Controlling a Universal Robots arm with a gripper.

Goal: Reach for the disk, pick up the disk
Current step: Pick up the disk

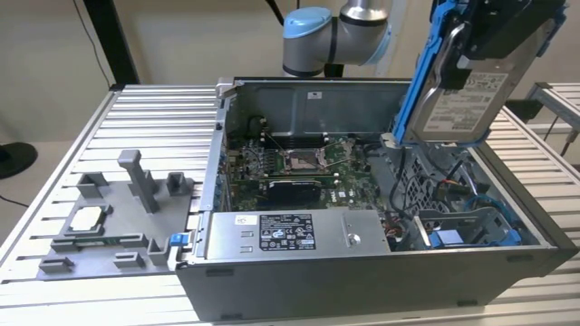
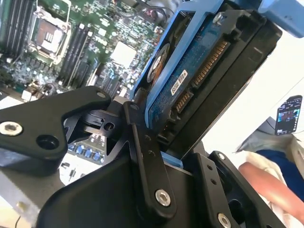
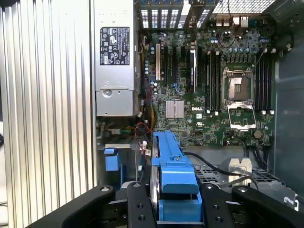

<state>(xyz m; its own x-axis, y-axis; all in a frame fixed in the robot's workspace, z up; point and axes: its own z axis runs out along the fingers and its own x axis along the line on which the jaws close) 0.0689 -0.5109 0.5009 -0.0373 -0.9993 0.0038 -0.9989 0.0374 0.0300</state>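
1. Gripper [image 1: 494,41]: black, at the upper right of the exterior view. Its jaws are clamped on the disk, one black finger [image 2: 147,161] on each side of the blue carrier, as both wrist views show.

2. Disk [image 1: 458,95]: silver-grey drive with a white label, framed by blue rails. It hangs tilted at the upper right of the exterior view, lifted clear above the computer case [image 1: 363,272] and touching nothing below it. In the second wrist view, its blue circuit-board face and connector edge sit at centre and upper right. In the first wrist view, the blue carrier sits edge-on at lower centre, between the fingers.

3. Step in hand, as a judgement: the reach is done and the pick-up looks all but complete, with the disk out of its bay and carried.

4. Drive bay [image 1: 462,234]: blue-trimmed cage at the lower right of the case in the exterior view, below the disk, with loose cables beside it.

5. Motherboard [image 3: 213,95]: green, with open processor socket, in the upper centre-right of the first wrist view.

6. Power supply [image 1: 290,234]: grey box with a dark label, lower centre of the exterior view.

7. Grey fixture tray [image 1: 109,224]: on the slatted table, at the exterior view's left, well apart from the disk.

8. What the next move calls for, as a judgement: a steady grip and clearance from the case wall and cables.
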